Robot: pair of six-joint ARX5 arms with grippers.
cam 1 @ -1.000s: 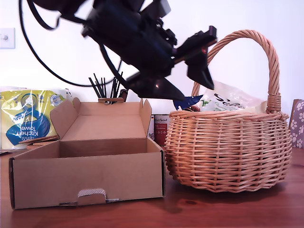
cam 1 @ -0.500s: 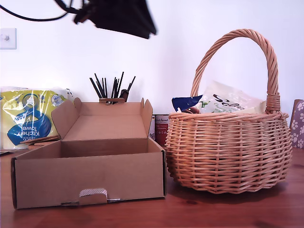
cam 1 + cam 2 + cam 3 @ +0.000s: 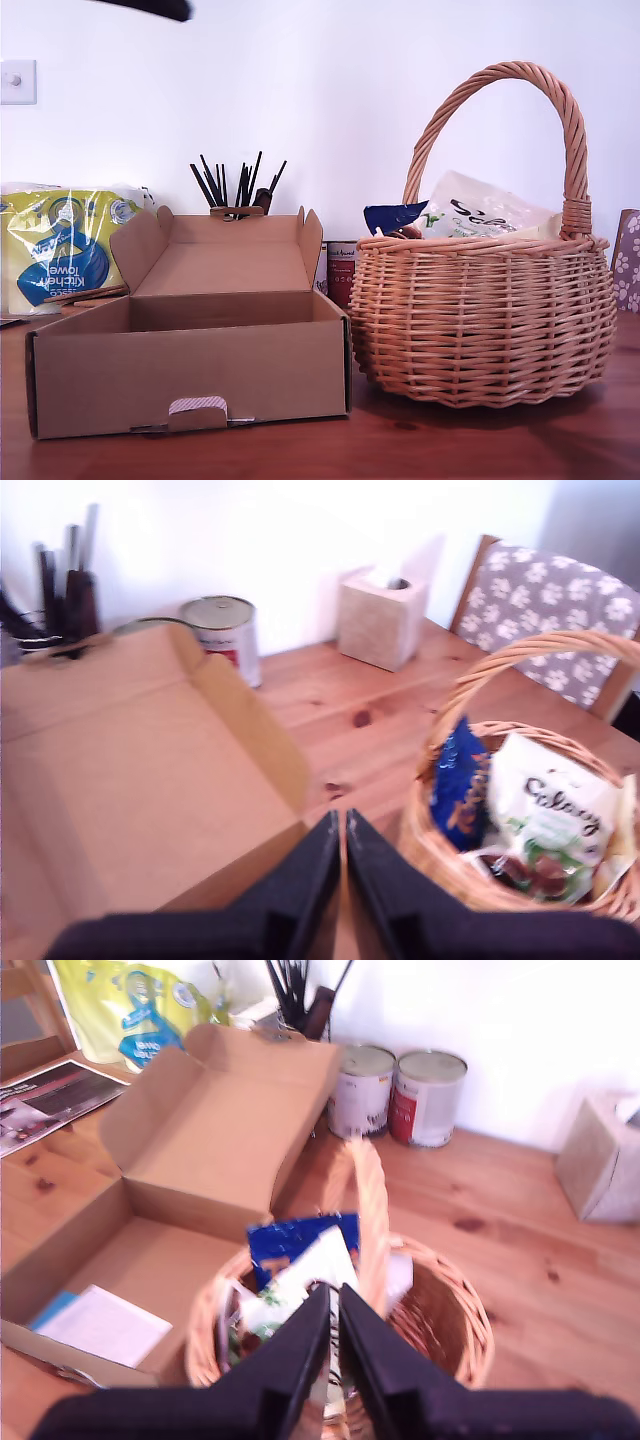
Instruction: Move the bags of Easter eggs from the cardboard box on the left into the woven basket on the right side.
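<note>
Two pouches lie in the woven basket (image 3: pixel 480 320); both pincers are pressed closed on nothing.
My second gripper (image 3: pixel 333 1295) hangs above the basket, with the dark blue pouch (image 3: pixel 300 1240) and white pouch (image 3: pixel 285 1305) just beneath its tips. My first gripper (image 3: pixel 341 825) hangs high over the seam between basket and cardboard box (image 3: pixel 190 370). A flat white piece (image 3: pixel 105 1325) lies in the box (pouch or paper, I cannot tell). If it is a pouch, the next move is to spread the jaws and descend onto it.

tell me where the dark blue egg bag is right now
The dark blue bag sits inside the woven basket on the exterior view's right, beside the white bag.
</note>
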